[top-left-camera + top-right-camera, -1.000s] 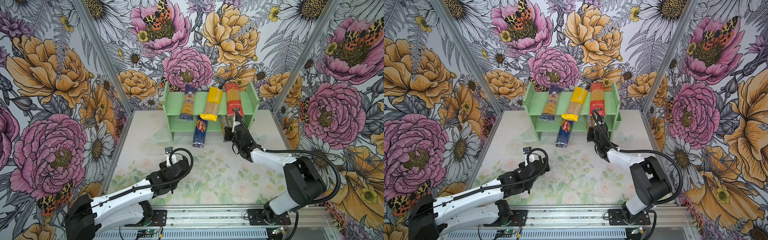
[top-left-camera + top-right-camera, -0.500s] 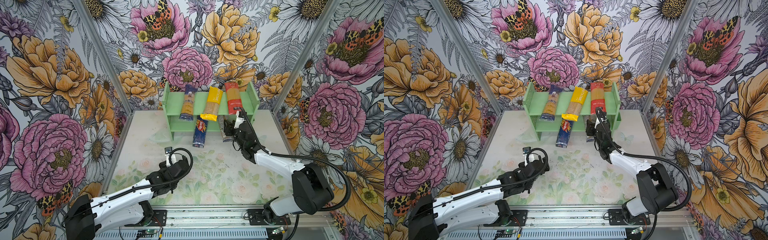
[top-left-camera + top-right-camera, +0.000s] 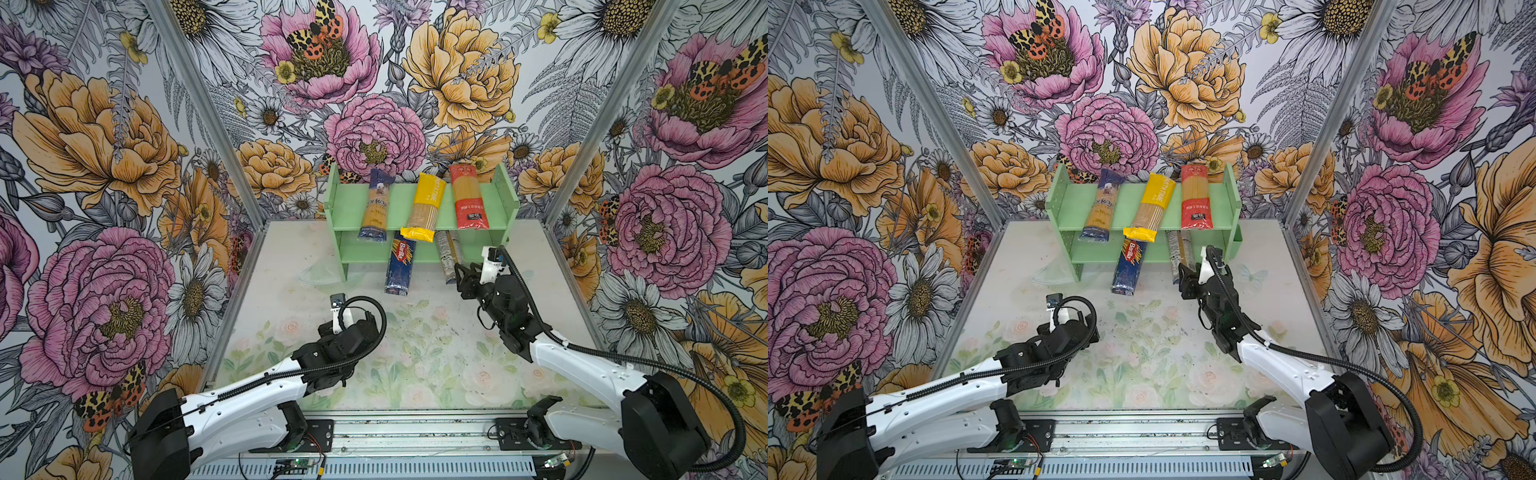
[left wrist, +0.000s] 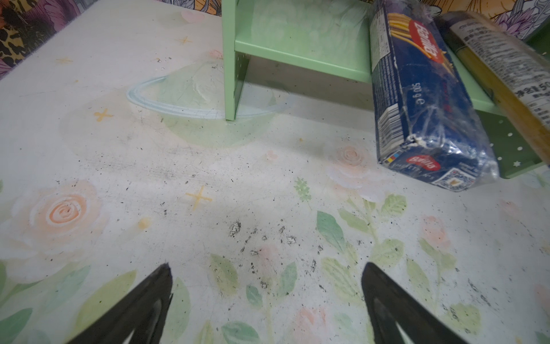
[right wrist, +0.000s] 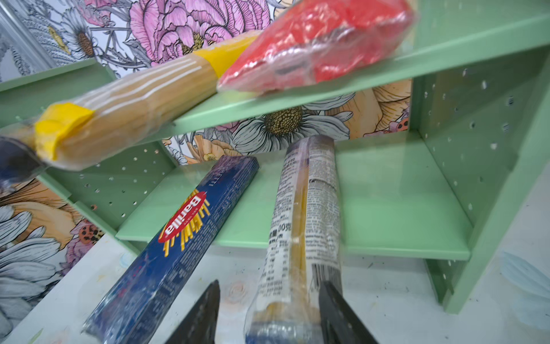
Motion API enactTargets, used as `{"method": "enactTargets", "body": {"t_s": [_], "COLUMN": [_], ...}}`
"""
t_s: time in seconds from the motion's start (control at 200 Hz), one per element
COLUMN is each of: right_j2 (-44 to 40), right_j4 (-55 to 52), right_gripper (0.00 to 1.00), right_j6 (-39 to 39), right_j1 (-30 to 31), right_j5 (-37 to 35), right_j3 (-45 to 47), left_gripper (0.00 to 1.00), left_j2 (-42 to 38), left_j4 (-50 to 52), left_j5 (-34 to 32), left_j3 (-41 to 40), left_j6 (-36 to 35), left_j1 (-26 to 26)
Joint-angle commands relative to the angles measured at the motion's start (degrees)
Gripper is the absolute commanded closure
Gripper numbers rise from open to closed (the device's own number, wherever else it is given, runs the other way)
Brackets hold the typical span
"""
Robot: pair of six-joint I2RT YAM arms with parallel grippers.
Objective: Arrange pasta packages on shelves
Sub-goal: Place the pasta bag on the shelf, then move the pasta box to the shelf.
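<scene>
Right, I'm looking down at the shelves (image 3: 348, 208), standing at the back of the table (image 3: 436, 332) against the flowered wall. On the upper tier I count three packets side by side: the blue-ended clear packet (image 3: 376, 205), the yellow packet (image 3: 426, 205) lying at a slant with its near end hanging over the front edge, and the red packet (image 3: 467, 199) nearest the right side panel.

Down on the lower tier, the dark blue Barilla packet (image 3: 400, 266) has its far end on the board and its near end out over the table. Just beside it, the clear packet with the white label (image 3: 446, 257) also lies lengthwise on that tier, its near end jutting past the front edge (whether it touches the table, I cannot tell).

My right gripper (image 5: 269, 286) is at that jutting end. In the right wrist view the jaws straddle the packet, released rather than clenched: there is a visible gap between one finger (image 5: 205, 309) and the plastic, while the other sits against the wrapper's edge.

My left gripper (image 4: 266, 268) hangs low over bare table, well apart from the shelves, jaws spread wide with nothing between them.
</scene>
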State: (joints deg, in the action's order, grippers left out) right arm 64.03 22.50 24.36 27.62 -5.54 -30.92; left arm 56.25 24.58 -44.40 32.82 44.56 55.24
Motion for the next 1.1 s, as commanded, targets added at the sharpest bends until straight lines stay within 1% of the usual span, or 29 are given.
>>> {"method": "enactTargets", "body": {"t_s": [0.0,0.18,0.265,0.375,0.49,0.746,0.786,0.891,0.956,1.096], "right_j2": [-5.5,-10.0,-8.9,-5.1,-1.8,6.6,8.1,12.1,14.2,17.8], "right_j4": [-0.7,-3.0,-3.3,-2.0,1.0,3.0,3.3,4.3,4.8,5.5], "right_gripper": [0.46,0.49,0.50,0.51,0.54,0.58,0.60,0.70,0.78,0.86], "right_j6": [1.1,5.2,7.0,8.4,9.1,8.5,8.1,7.3,6.8,6.6], "right_j1": [0.9,1.5,1.7,3.4,6.2,11.8,12.6,14.5,15.3,15.9], "right_j5": [6.6,16.0,19.4,24.3,25.1,27.4,27.3,26.5,26.2,25.4], "right_j3": [3.3,8.2,9.3,9.4,8.9,3.1,2.1,-0.5,-2.0,-4.6], "left_gripper": [0.01,0.01,0.01,0.01,0.01,0.01,0.01,0.01,0.01,0.01], "left_j2": [-0.6,-0.4,-0.8,-1.7,-2.5,-2.6,-2.5,-2.1,-2.1,-2.4], "left_j4": [-0.2,0.5,0.9,1.5,2.6,3.0,3.0,3.0,3.0,3.0], "left_j5": [0.6,1.2,1.0,0.9,0.7,0.9,1.0,1.1,1.2,1.5], "left_j3": [0.0,0.4,0.4,0.4,0.4,0.3,0.3,0.5,0.4,0.3], "left_j6": [-1.0,-1.2,-1.0,-0.9,-0.4,0.1,0.1,-0.1,-0.2,-0.3], "left_j1": [-0.7,-1.1,-1.2,-1.3,-1.4,-1.7,-1.8,-2.0,-2.2,-2.7]}}
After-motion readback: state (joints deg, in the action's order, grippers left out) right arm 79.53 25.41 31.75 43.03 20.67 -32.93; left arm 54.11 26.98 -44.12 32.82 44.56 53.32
